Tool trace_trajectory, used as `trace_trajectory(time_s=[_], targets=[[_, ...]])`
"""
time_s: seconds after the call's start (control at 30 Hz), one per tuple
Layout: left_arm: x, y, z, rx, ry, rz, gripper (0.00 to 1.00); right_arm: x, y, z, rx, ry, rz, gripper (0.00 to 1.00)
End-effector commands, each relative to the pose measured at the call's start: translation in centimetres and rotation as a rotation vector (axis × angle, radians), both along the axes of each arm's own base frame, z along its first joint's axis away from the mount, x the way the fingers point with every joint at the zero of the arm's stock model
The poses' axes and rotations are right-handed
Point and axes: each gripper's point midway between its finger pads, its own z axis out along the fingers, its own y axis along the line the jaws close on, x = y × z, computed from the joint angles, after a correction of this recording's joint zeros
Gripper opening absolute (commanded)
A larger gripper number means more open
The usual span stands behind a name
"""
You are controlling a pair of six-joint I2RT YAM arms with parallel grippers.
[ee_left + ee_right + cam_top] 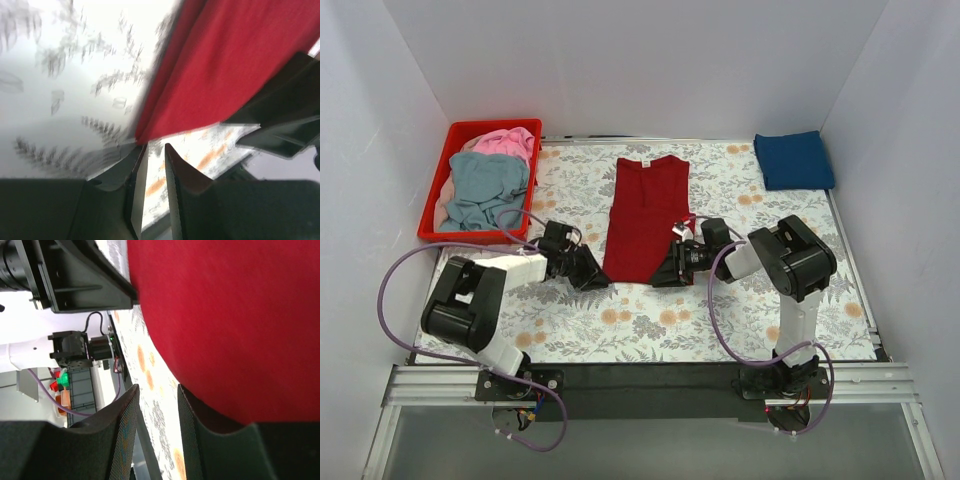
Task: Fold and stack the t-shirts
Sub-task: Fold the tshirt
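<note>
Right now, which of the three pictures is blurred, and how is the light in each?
Top external: sharp and evenly lit, with only soft shadows; the dark red t-shirt shows clearly. Left wrist: blurred, the leaf prints of the table cover are smeared and its upper left is washed out. Right wrist: mostly sharp, though the near fingers are dark.

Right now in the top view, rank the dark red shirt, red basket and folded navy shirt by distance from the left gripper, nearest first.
1. The dark red shirt: just right of the left gripper, with its lower-left corner at the fingertips.
2. The red basket: back-left of the table.
3. The navy shirt: back-right corner, clearly farthest.
</note>
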Motion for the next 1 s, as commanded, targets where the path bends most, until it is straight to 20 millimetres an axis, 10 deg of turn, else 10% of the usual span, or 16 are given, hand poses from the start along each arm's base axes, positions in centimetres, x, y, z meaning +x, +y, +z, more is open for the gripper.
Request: trace_trajectory(time_s=[0.0, 0.13, 0.43, 0.63, 0.97], targets=[[-5.1, 2.0, -2.3, 0.073, 0.152, 0.003, 0.2, -0.8, -1.5, -1.3, -0.081, 0.031, -0.04, 0.44], [-3.4, 1.6, 0.6, 0.041, 0.04, 0.016, 0.2, -0.2, -1.1, 2.1, -0.021, -0.102, -0.01, 0.44], [9.4, 0.4, 9.0, 0.011, -0.297, 0.114, 0.21, 2.2, -1.7, 5.6, -0.005, -0.279, -0.048, 0.44], [15.4, -1.1, 7.8, 0.048, -0.314, 0.087, 0.2, 2.4, -3.2, 4.8, -0.033, -0.284, -0.081, 0.44], [16.8, -0.5, 0.4, 0.145, -0.191, 0.095, 0.18, 2.6, -5.3, 2.8, -0.083, -0.272, -0.119, 0.44]])
